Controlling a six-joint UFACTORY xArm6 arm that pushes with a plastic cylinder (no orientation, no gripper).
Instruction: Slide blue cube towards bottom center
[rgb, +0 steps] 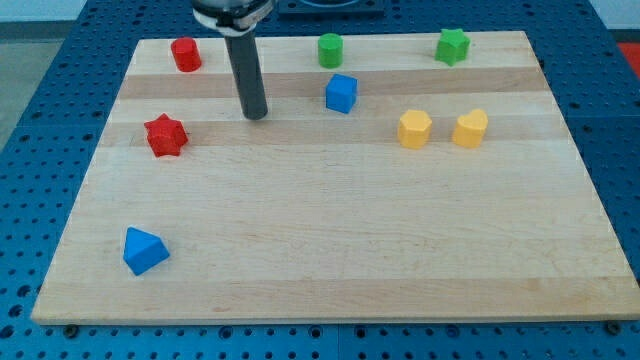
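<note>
resting my tip (256, 114) on board | blue cube (341, 93) apart, toward view's right | end effector: bare rod, grasping nothing

My rod (246, 70) is cut off by the view's top edge, so everything above its collar stays unseen; only the shaft down to my tip (256, 114) shows. The shaft covers a strip of the board (330, 250) behind it. Left of my tip at the view's top, the red block (185, 54) is plainly a cylinder.
</note>
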